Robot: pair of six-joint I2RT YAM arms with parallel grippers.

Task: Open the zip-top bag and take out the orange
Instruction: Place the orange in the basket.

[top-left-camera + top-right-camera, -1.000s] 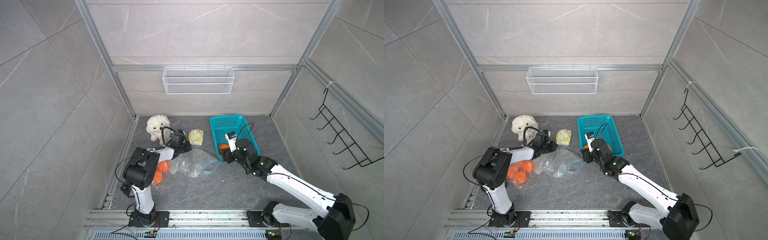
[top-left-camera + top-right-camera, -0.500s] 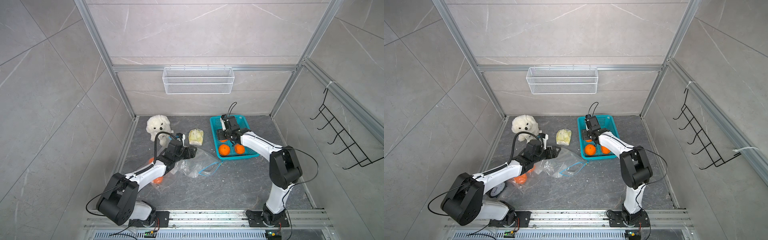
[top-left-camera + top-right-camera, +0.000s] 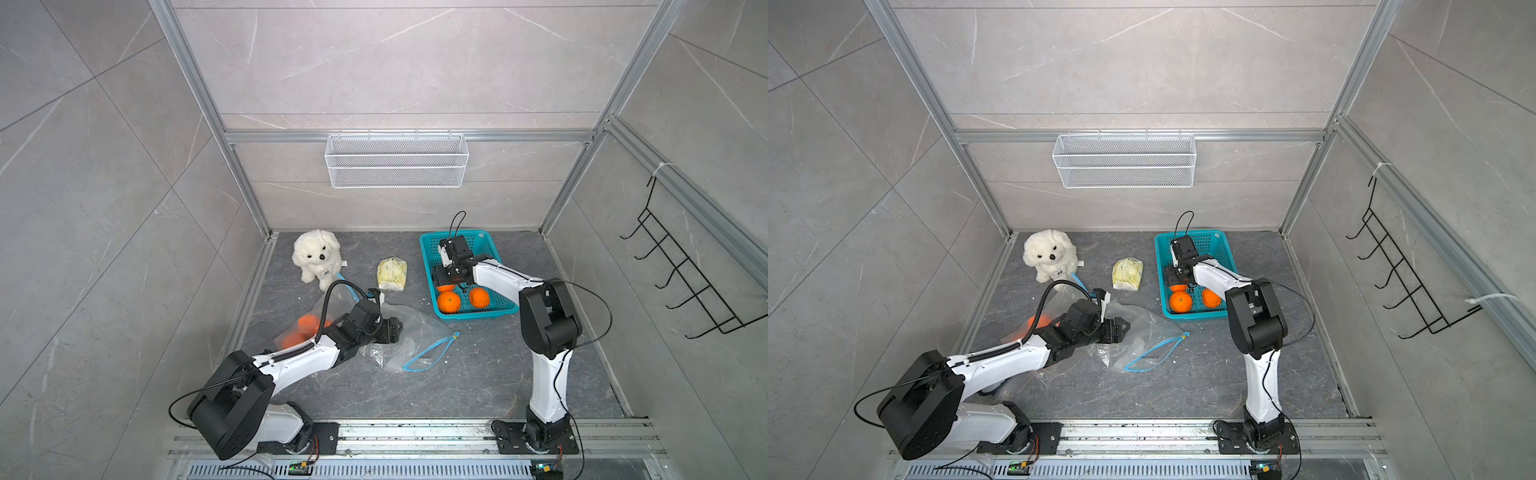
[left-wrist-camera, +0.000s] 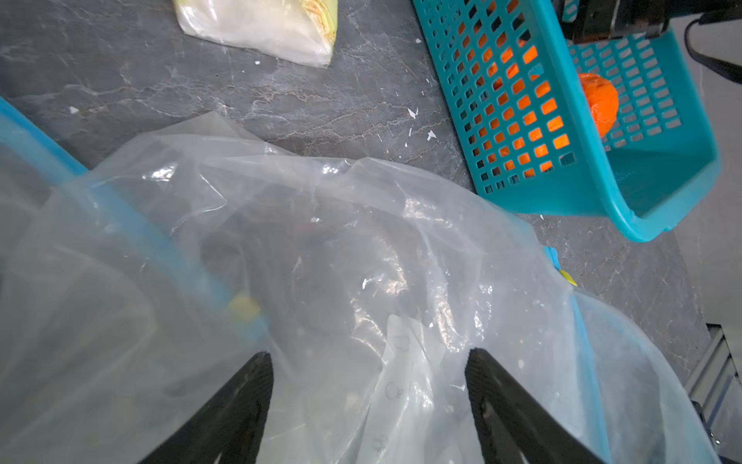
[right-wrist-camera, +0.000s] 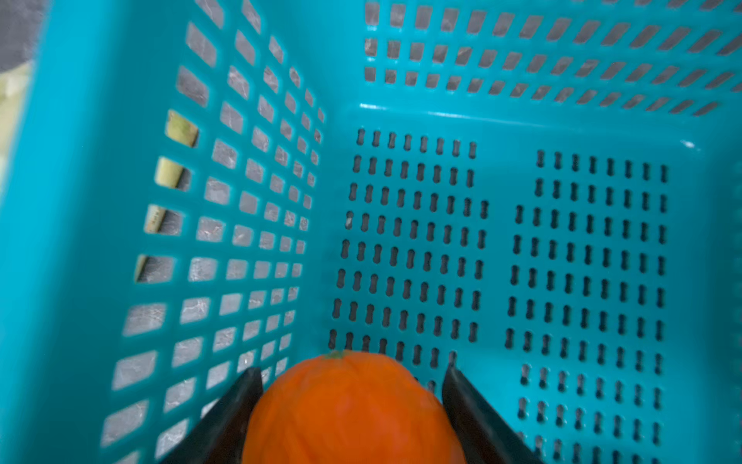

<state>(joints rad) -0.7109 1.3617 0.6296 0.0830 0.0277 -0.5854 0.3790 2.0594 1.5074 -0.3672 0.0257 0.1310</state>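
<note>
Right wrist view: the right claw (image 5: pixel 351 375) has its two black jaws spread fairly wide around a round dimpled orange fruit (image 5: pixel 349 413). One jaw sits against each flank of the fruit, low inside the teal perforated plastic basket (image 5: pixel 522 116). The held orange is thus directly between the jaws, toward the basket's left wall; whether it touches the floor I cannot tell. In both top views two more oranges (image 3: pixel 449 301) lie just on the near side of it, in the basket's near end.

The fruit looks firm yet slightly yielding and fairly light, with a skin that offers decent grip. Holding it across its widest girth, as here, should stop it squirting out.

The left claw (image 4: pixel 367 357) stands wide open and empty over the crumpled clear zip-top bag with a blue seal (image 4: pixel 321 241). This bag is limp, slippery film, probably best pinched at the stiffer blue strip. Further oranges (image 3: pixel 305 326) show through a second clear bag (image 3: pixel 332 299) to the left, beside the left arm.
</note>
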